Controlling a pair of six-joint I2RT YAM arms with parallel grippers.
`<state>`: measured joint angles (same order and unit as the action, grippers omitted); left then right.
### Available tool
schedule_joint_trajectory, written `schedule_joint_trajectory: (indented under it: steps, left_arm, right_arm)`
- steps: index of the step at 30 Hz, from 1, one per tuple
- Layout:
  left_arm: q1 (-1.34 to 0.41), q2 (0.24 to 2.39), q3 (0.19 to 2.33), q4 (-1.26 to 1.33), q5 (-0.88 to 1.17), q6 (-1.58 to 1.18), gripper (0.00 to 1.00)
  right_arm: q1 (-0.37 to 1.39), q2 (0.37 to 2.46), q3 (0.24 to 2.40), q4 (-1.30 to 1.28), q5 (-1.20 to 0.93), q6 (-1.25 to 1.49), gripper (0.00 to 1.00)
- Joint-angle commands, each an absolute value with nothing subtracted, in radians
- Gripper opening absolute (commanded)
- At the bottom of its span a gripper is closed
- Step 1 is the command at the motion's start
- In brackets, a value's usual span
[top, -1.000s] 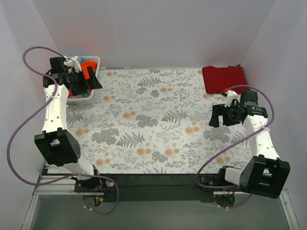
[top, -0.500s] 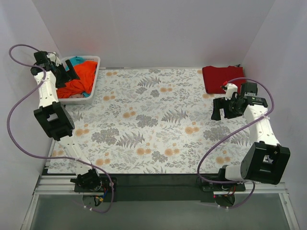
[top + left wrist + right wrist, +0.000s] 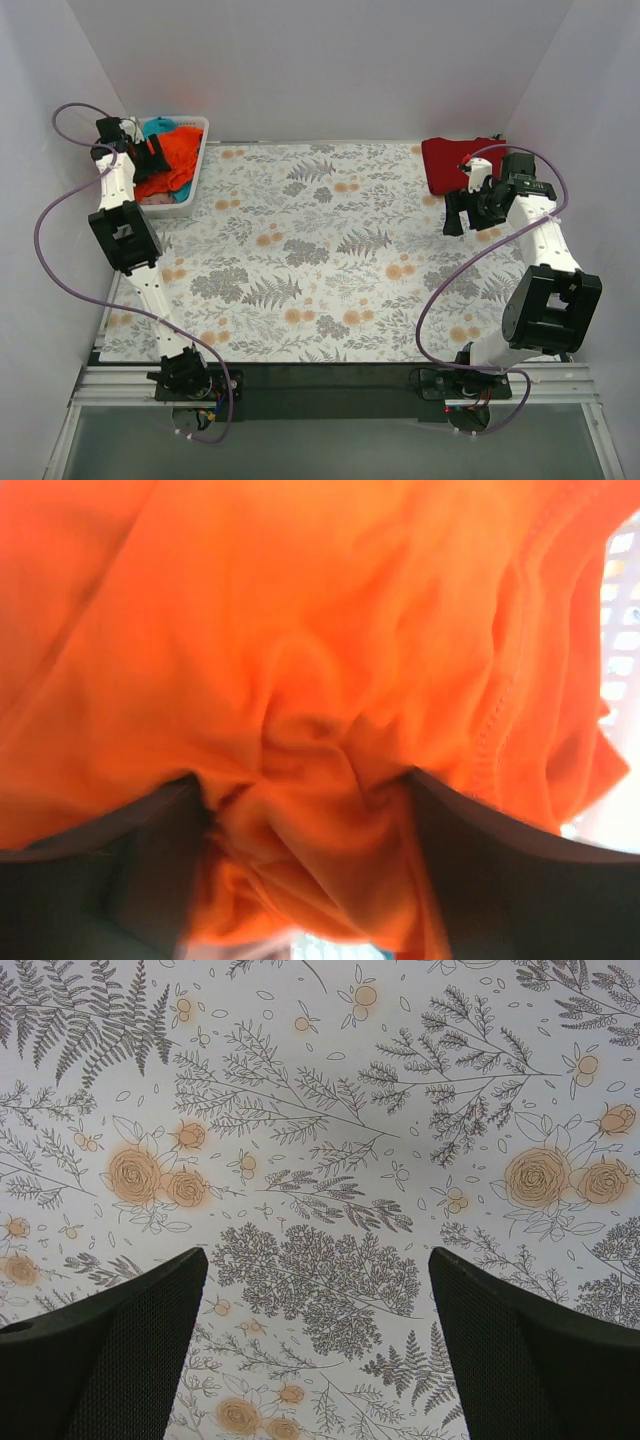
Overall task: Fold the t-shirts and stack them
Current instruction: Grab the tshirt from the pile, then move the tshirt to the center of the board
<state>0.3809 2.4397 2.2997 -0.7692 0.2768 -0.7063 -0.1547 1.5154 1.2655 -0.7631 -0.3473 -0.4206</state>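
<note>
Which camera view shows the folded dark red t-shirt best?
The top external view: the folded dark crimson cotton t-shirt lies in the far right corner. The left wrist view shows mostly orange fabric; the right wrist view, only floral tablecloth.

I count two shirts from here: one orange-red shirt (image 3: pixel 175 150) and one crimson shirt (image 3: pixel 455 160). One teal garment (image 3: pixel 160 126) shows as well. There is one white basket (image 3: pixel 190 205) and one flower-printed table (image 3: pixel 320 260). I'm driving two arms, the left arm (image 3: pixel 120 230) and the right arm (image 3: pixel 540 260), and I see two purple cables, the left cable (image 3: pixel 38 240) and the right cable (image 3: pixel 420 325).
</note>
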Motion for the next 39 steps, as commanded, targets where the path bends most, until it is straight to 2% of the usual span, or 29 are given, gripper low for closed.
schedule_joint_trajectory:
  steps: [1,2,3,4,7,10,23,30,39]
  left_arm:
    - [0.347,2.428,2.3,-0.641,0.232,-0.632,0.66]
    - [0.35,2.413,2.281,-0.606,0.247,-0.637,0.56]
    - [0.351,2.363,2.258,-0.583,0.262,-0.64,0.39]
    - [0.351,2.333,2.197,-0.557,0.273,-0.647,0.28]
    - [0.351,2.243,2.14,-0.468,0.273,-0.655,0.2]
    - [0.351,2.201,2.164,-0.477,0.249,-0.66,0.0]
    - [0.353,1.987,2.243,-0.517,0.241,-0.667,0.0]
    - [0.35,1.833,2.258,-0.511,0.559,-0.787,0.0]
    - [0.334,1.6,2.218,-0.489,0.794,-0.928,0.0]
  right_arm:
    - [-0.152,1.52,1.279,-0.778,-0.368,-0.411,0.98]
    - [-0.152,1.523,1.281,-0.779,-0.368,-0.41,0.98]
    - [-0.15,1.526,1.282,-0.778,-0.365,-0.41,0.98]
    - [-0.152,1.529,1.282,-0.779,-0.367,-0.41,0.98]
    - [-0.152,1.529,1.298,-0.778,-0.359,-0.408,0.98]
    - [-0.152,1.519,1.305,-0.779,-0.36,-0.414,0.98]
    - [-0.15,1.47,1.292,-0.787,-0.433,-0.468,0.98]
    - [-0.152,1.436,1.289,-0.784,-0.448,-0.479,0.98]
    - [-0.152,1.378,1.31,-0.79,-0.476,-0.468,0.98]
